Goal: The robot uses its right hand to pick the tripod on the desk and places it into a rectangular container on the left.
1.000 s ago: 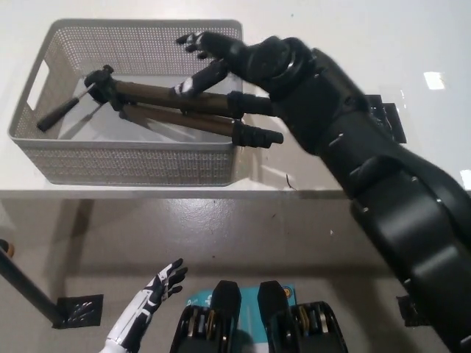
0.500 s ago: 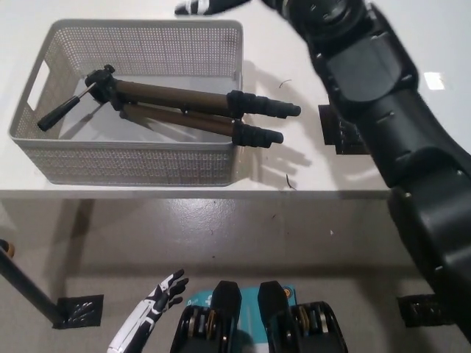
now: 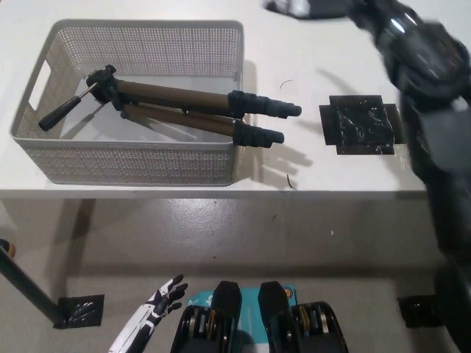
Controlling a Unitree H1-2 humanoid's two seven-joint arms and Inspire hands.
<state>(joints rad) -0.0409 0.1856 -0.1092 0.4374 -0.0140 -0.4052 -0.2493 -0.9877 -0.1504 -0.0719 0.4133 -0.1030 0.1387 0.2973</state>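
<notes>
The tripod point(image 3: 176, 110), bronze legs with black fittings, lies in the grey mesh rectangular container point(image 3: 132, 165) at the table's left. Its head and handle point to the container's left end. Two black feet stick out over the right rim onto the table side. My black right hand point(image 3: 298, 7) is blurred at the top edge, right of the container and well clear of the tripod, fingers stretched out and holding nothing. Its arm point(image 3: 427, 88) runs down the right side. My white left hand point(image 3: 160, 303) rests low at the bottom left, open.
A black tape patch point(image 3: 360, 125) marks the white table point(image 3: 309, 173) right of the container. The table's front edge runs across the middle of the picture, with grey floor below. A dark pole point(image 3: 26, 290) slants at the lower left.
My right hand has risen away from the container and swung right along the top edge. The tripod stays in the container. The left hand has barely moved.
</notes>
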